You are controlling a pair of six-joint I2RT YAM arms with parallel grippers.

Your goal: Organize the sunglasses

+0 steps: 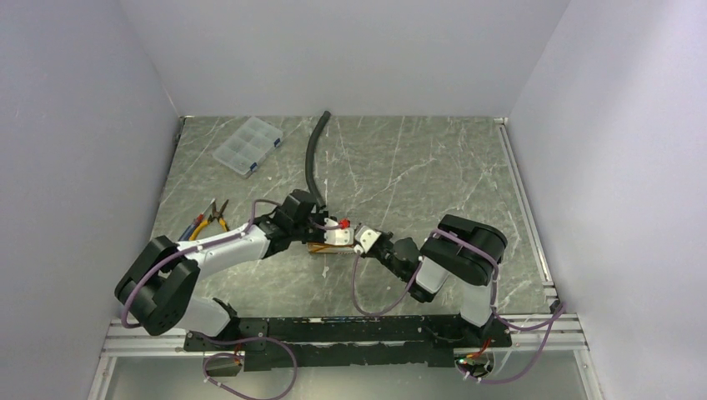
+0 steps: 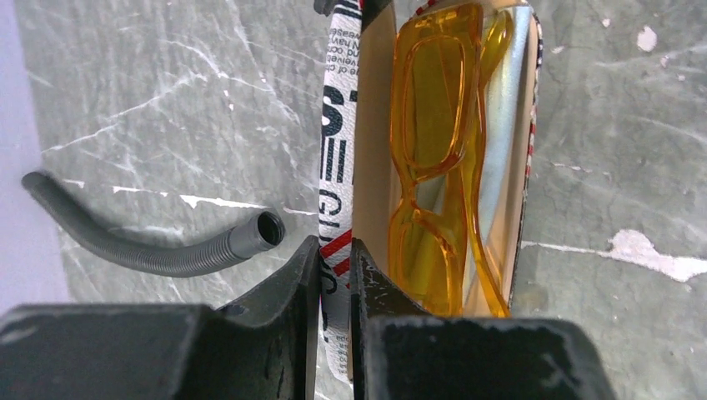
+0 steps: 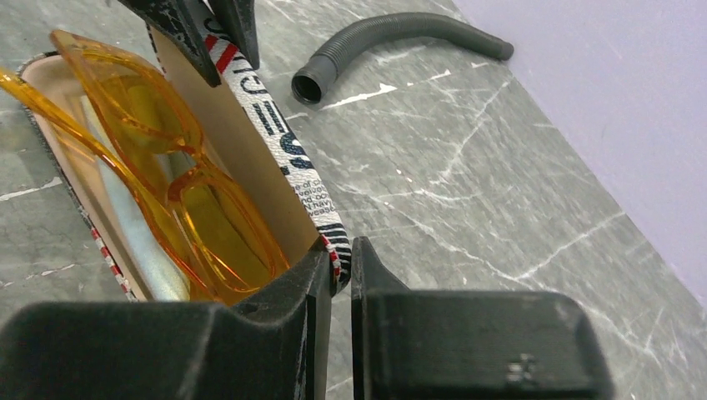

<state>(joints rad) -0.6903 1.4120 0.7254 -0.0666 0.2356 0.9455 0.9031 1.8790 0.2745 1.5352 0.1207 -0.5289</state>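
The sunglasses [image 2: 433, 125], with amber-orange lenses and thin arms, lie folded inside the open pouch [image 2: 338, 125], a white pouch with black print and red stripes. My left gripper [image 2: 335, 258] is shut on one end of the pouch's upper wall. My right gripper [image 3: 338, 260] is shut on the other end of that wall [image 3: 275, 133], holding the mouth open. The sunglasses [image 3: 150, 125] show inside in the right wrist view, with something pale blue beneath them. In the top view both grippers [image 1: 329, 233] [image 1: 360, 242] meet at the pouch [image 1: 340, 237] mid-table.
A grey corrugated hose [image 1: 315, 154] lies just behind the pouch, its open end [image 2: 267, 229] close to the left fingers; it also shows in the right wrist view [image 3: 392, 33]. A clear compartment box [image 1: 248, 144] sits at the back left. Yellow-handled pliers [image 1: 213, 218] lie left.
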